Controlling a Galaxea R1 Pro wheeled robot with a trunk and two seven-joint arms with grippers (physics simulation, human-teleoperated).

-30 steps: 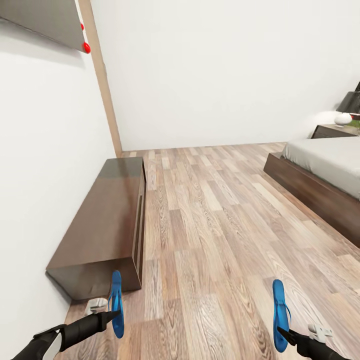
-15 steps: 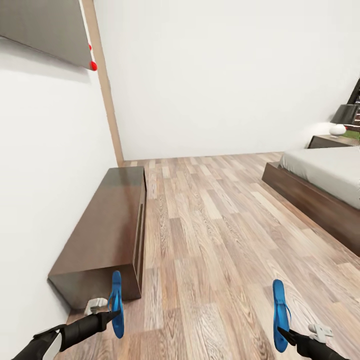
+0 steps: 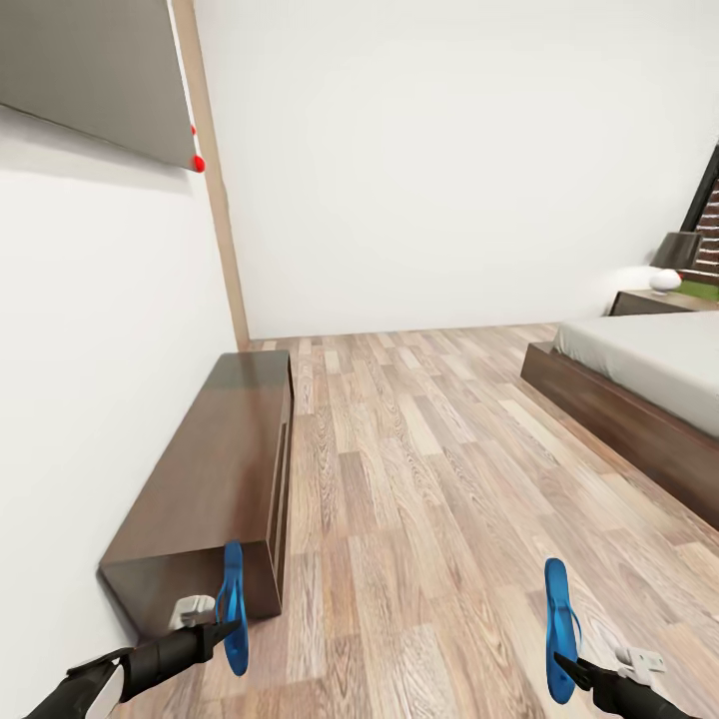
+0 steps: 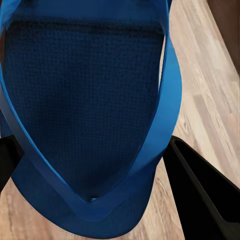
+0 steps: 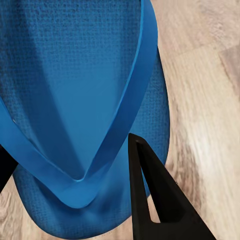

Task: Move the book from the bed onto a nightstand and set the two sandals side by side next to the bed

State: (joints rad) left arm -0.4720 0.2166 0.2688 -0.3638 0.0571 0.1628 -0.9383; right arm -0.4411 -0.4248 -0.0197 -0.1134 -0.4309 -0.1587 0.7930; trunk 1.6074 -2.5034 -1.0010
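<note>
I've a sandal in each gripper — the left gripper fingers clamp the left sandal, the right gripper fingers the right sandal, both carried above the floor. I'd roll toward the bed — its near edge lies ahead right — and keep both soles level.
</note>
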